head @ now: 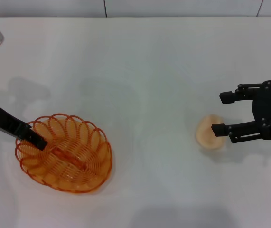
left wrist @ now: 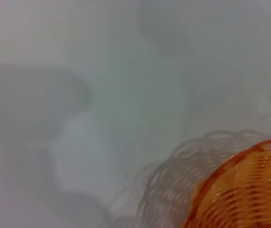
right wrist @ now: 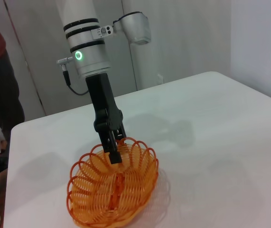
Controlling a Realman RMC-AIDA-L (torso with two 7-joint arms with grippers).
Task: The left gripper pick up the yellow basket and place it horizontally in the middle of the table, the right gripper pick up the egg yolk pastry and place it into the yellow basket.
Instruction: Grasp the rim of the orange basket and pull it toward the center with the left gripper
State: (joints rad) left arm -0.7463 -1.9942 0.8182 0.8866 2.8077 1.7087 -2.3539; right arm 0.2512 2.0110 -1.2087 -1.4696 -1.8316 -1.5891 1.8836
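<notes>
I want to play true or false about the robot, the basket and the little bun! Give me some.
1. The left tool is closing on the yellow basket at its rim. True.
2. The egg yolk pastry is inside the basket. False: it lies on the table, apart from the basket.
3. The right tool is open beside the pastry. True.
4. The basket sits on the robot's right side. False: it is on the left.
5. The right tool is holding the pastry in the air. False: the pastry rests on the table.

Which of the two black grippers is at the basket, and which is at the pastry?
The left gripper is closing on the yellow basket at its rim. The right gripper stands open above and beside the egg yolk pastry.
</notes>
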